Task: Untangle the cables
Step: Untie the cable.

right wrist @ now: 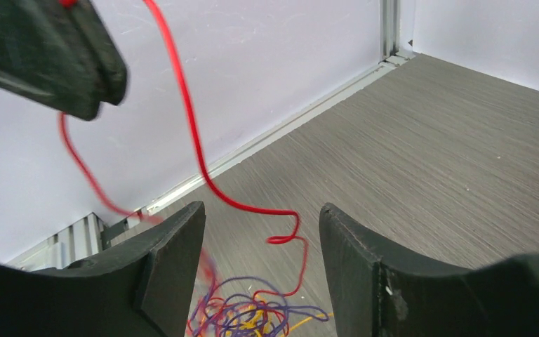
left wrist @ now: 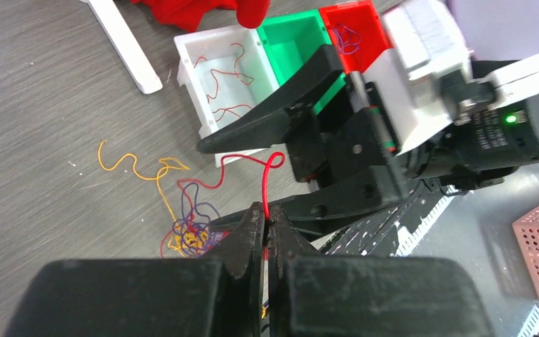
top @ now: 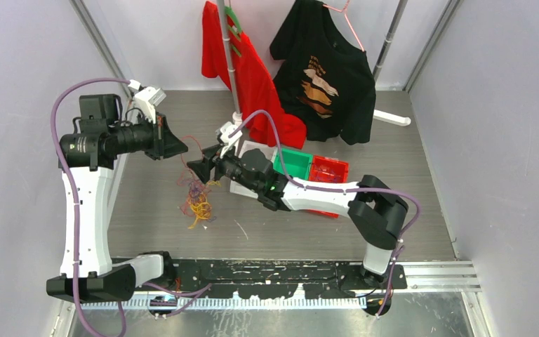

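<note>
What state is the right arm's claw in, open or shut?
Open: the right gripper has its fingers well apart, gripping nothing; the red cable shows through the gap.

A tangle of thin red, yellow and purple cables lies on the table, left of centre in the top view. One red cable lifts out of it and bends in a small loop. A wavy yellow cable trails toward the upper right. Loose red cables lie in the white bin, and a purple cable lies in the red bin.
</note>
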Action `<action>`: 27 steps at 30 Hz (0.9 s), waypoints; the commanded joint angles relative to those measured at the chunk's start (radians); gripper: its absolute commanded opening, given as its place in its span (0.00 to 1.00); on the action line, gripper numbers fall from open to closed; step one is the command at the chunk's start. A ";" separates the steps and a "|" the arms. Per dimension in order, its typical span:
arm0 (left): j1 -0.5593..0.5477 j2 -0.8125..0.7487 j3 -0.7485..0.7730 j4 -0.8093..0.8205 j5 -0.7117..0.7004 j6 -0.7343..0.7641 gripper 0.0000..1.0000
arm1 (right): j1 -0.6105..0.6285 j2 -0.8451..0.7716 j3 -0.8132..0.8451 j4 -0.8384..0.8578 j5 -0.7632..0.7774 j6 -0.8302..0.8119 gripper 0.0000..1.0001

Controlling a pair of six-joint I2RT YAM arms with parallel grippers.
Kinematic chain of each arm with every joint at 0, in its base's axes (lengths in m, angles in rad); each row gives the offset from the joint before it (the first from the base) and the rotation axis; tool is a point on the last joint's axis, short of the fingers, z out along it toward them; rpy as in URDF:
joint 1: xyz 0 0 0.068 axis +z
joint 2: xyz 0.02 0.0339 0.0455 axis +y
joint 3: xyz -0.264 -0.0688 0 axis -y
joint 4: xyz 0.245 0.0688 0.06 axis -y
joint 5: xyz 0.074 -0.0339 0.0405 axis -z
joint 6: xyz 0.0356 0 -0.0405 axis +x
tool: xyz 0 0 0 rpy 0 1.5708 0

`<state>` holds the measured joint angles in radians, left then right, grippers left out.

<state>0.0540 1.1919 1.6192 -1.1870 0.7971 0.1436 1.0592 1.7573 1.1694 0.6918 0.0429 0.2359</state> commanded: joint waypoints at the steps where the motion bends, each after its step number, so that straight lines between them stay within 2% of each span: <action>1: -0.003 -0.033 0.045 -0.003 0.048 0.007 0.00 | 0.030 0.041 0.080 0.089 0.058 -0.050 0.65; 10: -0.003 -0.036 0.108 -0.025 0.064 0.005 0.00 | 0.047 0.098 0.057 0.134 0.150 -0.060 0.65; 23: -0.003 -0.027 0.416 0.061 0.055 -0.071 0.00 | 0.046 0.211 -0.006 0.211 0.209 -0.034 0.65; 27: -0.003 -0.017 0.510 0.093 0.012 -0.071 0.00 | 0.047 0.224 -0.028 0.228 0.219 -0.017 0.65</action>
<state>0.0540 1.1778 2.0350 -1.1759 0.8249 0.0952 1.1034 1.9862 1.1522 0.8211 0.2317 0.1974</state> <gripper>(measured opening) 0.010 0.651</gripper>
